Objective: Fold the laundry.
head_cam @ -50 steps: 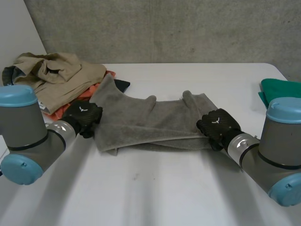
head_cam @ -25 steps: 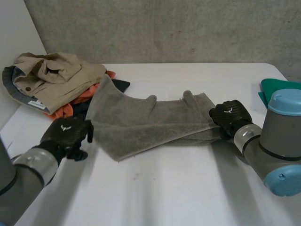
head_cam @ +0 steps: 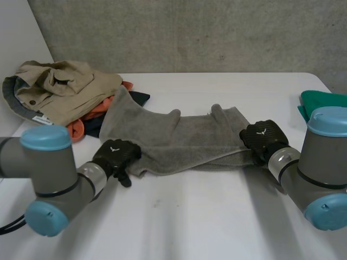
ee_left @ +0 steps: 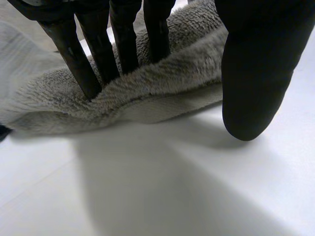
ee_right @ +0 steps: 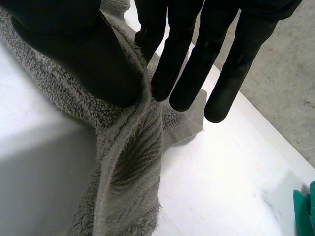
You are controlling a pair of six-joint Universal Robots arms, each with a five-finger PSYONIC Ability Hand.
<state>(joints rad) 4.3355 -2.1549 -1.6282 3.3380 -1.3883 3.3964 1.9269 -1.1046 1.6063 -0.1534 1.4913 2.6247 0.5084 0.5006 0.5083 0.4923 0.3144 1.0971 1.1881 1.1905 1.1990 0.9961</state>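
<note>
A grey towel (head_cam: pixel 184 142) lies crumpled across the middle of the tabletop (head_cam: pixel 190 222). The left hand (head_cam: pixel 115 154) is at the towel's near left corner. Its straight fingers (ee_left: pixel 98 49) press on the folded edge, and its thumb (ee_left: pixel 256 73) stands apart over bare table. The right hand (head_cam: pixel 263 136) is at the towel's right end, nipping a raised edge between thumb (ee_right: pixel 83 54) and straight fingers (ee_right: pixel 189 64).

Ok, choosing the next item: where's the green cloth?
Head view: the green cloth lies at the table's right edge, beyond the right hand, apart from the grey towel.
</note>
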